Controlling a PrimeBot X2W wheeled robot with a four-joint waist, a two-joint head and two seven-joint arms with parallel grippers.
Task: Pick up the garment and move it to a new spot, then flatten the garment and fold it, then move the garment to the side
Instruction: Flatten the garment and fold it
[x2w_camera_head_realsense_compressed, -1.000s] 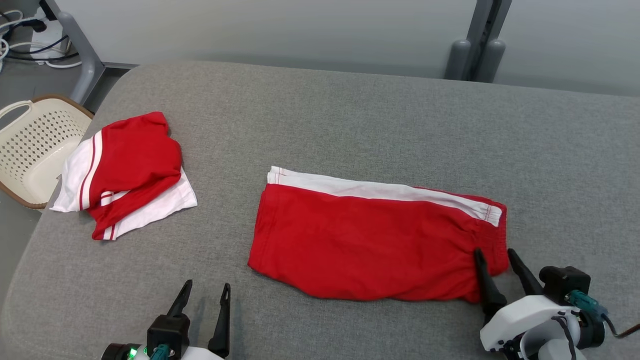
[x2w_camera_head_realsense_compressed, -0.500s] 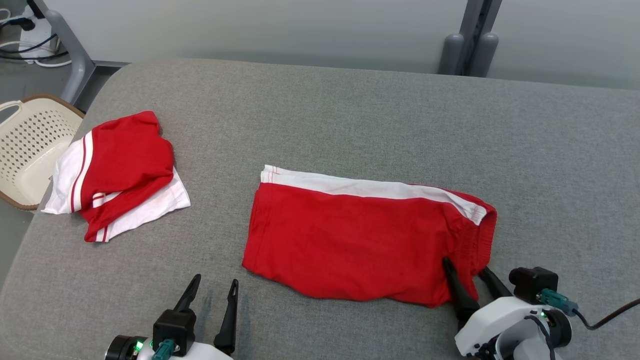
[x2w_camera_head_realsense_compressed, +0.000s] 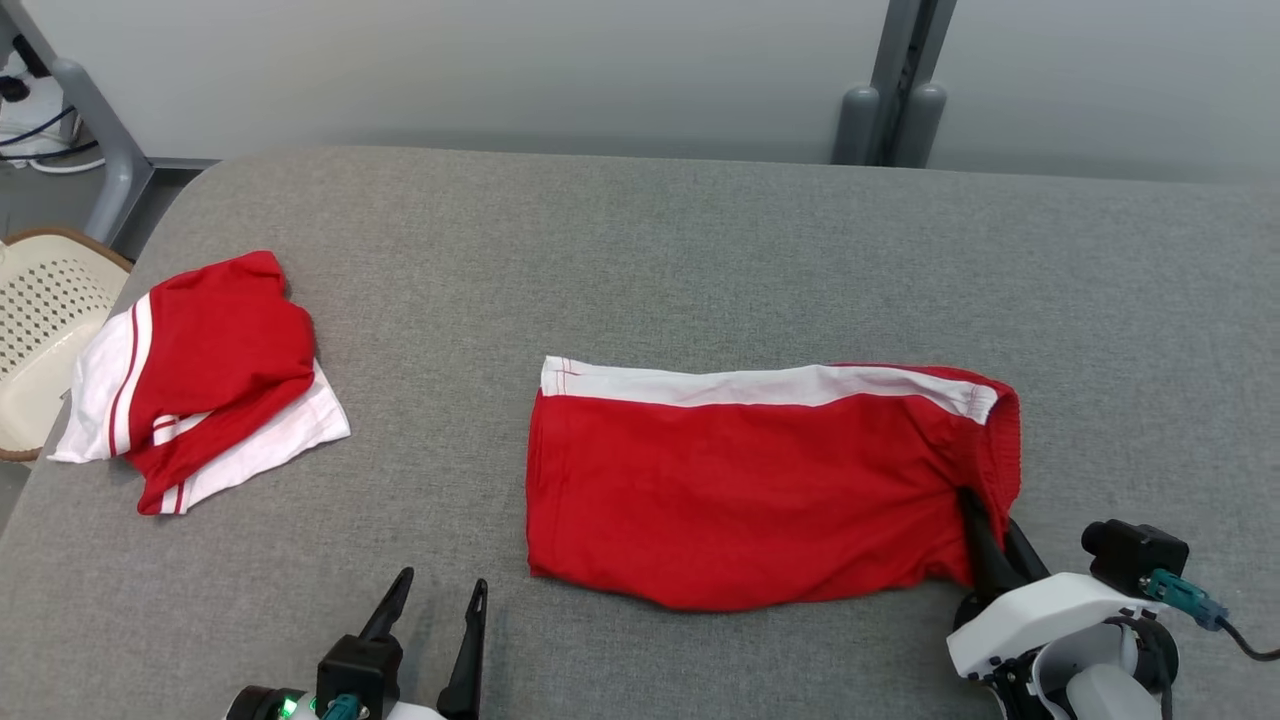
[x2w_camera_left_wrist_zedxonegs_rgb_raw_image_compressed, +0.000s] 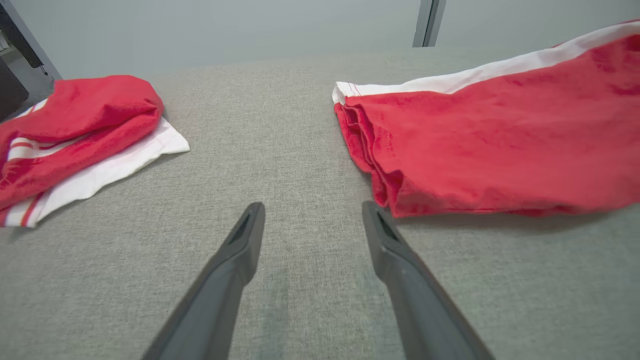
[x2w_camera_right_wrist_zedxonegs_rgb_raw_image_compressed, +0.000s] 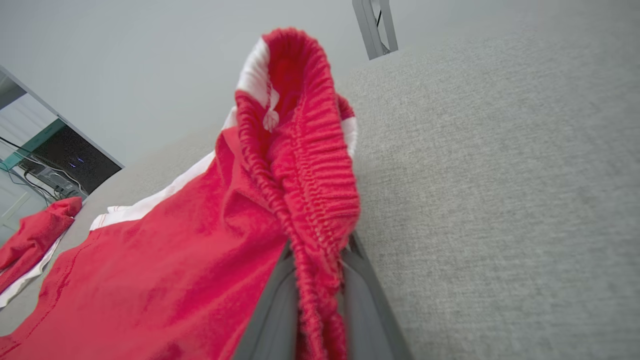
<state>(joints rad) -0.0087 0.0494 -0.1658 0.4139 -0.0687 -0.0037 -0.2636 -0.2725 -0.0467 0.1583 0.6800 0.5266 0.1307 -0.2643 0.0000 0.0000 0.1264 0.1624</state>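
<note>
I've got the right end effector (x2w_camera_head_realsense_compressed: 985, 522) pinched on the waistband corner of the red garment (x2w_camera_head_realsense_compressed: 740, 490), which lies flat mid-worktop (x2w_camera_head_realsense_compressed: 700, 260). Left end effector (x2w_camera_head_realsense_compressed: 442, 578) is empty, fingers apart. My worry: w/ a one-corner grip, any pull prob. bunches the fold, or the elastic slips out.

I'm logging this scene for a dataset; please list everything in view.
red shorts: 1, red with white stripe, flat mid-table, waistband end raised
folded garment: 1, red and white, table's left side
table: 1, grey fabric, under both garments
basket: 1, cream, beyond the table's left edge
posts: 2, grey, behind the table
left gripper: 1, dark fingers, open, near the shorts' left corner
right gripper: 1, dark fingers, shut on the shorts' waistband
</note>
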